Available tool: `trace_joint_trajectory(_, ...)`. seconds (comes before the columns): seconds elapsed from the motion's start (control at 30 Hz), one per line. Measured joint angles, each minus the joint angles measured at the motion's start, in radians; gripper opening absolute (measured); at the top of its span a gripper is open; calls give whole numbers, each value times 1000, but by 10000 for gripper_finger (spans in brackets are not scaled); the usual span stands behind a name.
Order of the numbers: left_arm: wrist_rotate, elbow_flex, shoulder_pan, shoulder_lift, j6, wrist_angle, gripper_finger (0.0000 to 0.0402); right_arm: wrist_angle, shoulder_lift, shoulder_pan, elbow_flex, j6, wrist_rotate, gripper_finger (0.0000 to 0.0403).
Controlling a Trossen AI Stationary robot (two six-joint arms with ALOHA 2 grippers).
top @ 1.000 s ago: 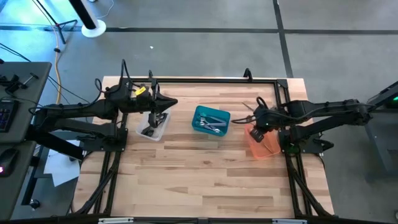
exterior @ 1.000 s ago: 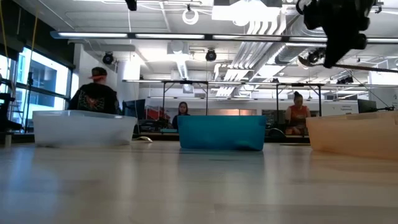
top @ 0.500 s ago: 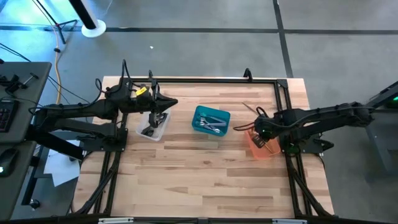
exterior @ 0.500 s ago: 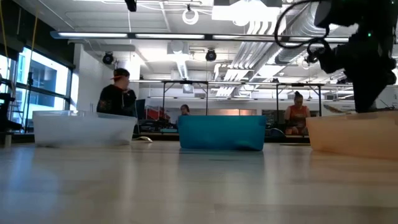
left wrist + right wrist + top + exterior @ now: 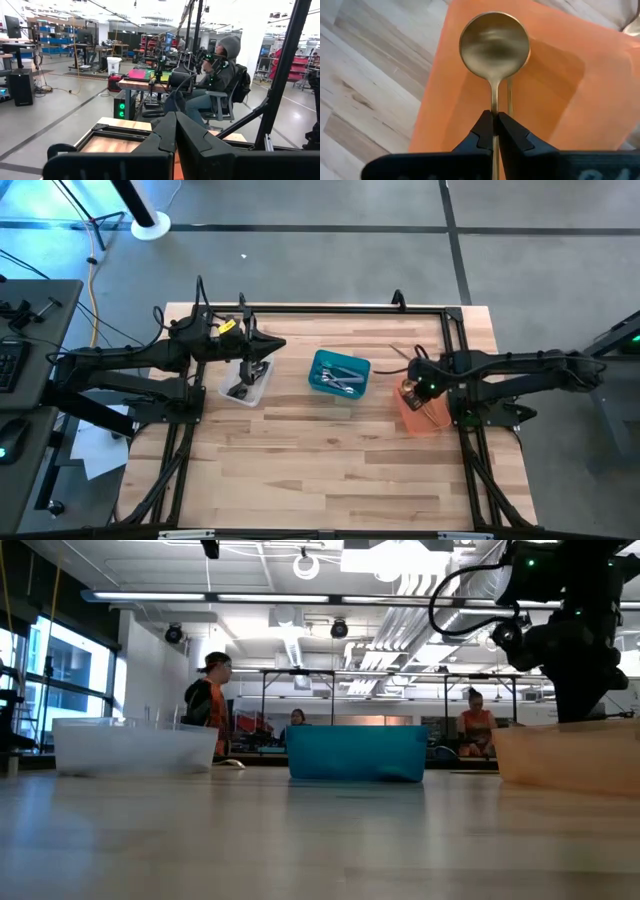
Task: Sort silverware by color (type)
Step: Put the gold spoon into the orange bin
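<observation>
Right wrist view | right claw (image 5: pixel 495 125) pinching gold spoon (image 5: pixel 494 47) over orange bin (image 5: pixel 555 85) | left claw (image 5: pixel 175 131) pressed together, above clear bin (image 5: pixel 246 383)

the near half of the tabletop (image 5: pixel 320 470) lies bare and open to passage. across the far half stand three bins in a row with gaps between them: clear bin (image 5: pixel 246 383), teal bin (image 5: pixel 339 373), orange bin (image 5: pixel 422 409). the left tool (image 5: pixel 256 367) hangs over the clear bin; the right tool (image 5: pixel 408 392), clamped on a gold spoon (image 5: pixel 494 52), occupies the orange bin's mouth.
</observation>
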Motion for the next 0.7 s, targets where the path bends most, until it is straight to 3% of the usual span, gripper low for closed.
trace_joint_trajectory(0.3,-1,0,0,0,0,0,0,-10,23,-63,0,-79,-2,0)
trace_joint_trajectory(0.7,-1,0,0,0,0,0,0,46,206,-76,0,-190,-75,0)
